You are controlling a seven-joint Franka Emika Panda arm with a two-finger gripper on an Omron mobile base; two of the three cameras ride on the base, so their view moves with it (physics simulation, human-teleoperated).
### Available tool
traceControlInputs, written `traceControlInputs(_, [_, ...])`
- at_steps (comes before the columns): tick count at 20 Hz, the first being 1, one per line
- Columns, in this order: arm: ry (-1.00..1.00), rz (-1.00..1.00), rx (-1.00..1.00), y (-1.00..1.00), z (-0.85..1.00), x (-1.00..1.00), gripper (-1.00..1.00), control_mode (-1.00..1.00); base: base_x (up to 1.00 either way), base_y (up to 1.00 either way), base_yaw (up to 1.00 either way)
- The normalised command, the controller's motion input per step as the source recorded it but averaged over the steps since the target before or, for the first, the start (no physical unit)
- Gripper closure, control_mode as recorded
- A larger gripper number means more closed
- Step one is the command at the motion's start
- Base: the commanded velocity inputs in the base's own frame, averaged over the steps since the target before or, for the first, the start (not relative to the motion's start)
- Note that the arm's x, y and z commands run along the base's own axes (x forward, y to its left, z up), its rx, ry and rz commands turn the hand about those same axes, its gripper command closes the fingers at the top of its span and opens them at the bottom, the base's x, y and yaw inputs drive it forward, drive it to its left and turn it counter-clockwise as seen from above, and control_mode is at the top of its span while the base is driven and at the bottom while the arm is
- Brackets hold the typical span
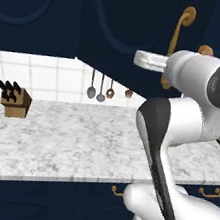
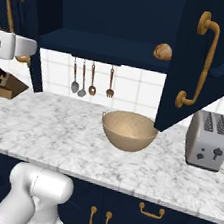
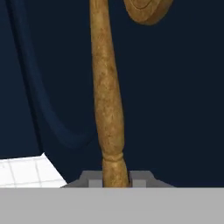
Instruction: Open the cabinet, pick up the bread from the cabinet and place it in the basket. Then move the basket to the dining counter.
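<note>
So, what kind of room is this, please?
It looks like a home kitchen, a rendered one: navy wall cabinets with brass handles hang over a marble counter, cooking utensils hang on the tiled wall, and a silver toaster and a knife block stand on the counter.

The left base view looks forward from behind the arm (image 1: 180, 129), over the marble counter (image 1: 65, 145) toward the tiled wall and the cabinet (image 1: 125, 28). The right base view faces the same counter (image 2: 80, 140) from the other side; both share the knife block (image 1: 15, 101) and hanging utensils (image 1: 100, 87). The hand view sits very close to the cabinet's brass handle (image 3: 107, 96).
</note>
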Motion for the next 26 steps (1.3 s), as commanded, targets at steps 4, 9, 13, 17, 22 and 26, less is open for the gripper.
traceControlInputs(4, [0.00, 0.00, 0.00, 1.00, -0.17, -0.87, 1.00, -1.00, 0.00, 0.00, 0.00])
traceControlInputs(9, [0.01, 0.00, 0.00, 1.00, -0.02, -0.83, 1.00, -1.00, 0.00, 0.00, 0.00])
traceControlInputs(13, [0.19, 0.00, -0.01, 1.00, 0.00, -0.04, 1.00, -1.00, 0.00, 0.00, 0.00])
traceControlInputs(17, [0.15, -0.07, 0.08, 0.38, 0.23, -0.41, 1.00, -1.00, 0.00, 0.00, 0.00])
traceControlInputs(22, [-0.16, 0.02, 0.29, -1.00, 0.14, -0.93, 1.00, -1.00, 0.00, 0.00, 0.00])
traceControlInputs(26, [-0.06, 0.04, 0.07, -1.00, 0.00, -0.67, 1.00, -1.00, 0.00, 0.00, 0.00])
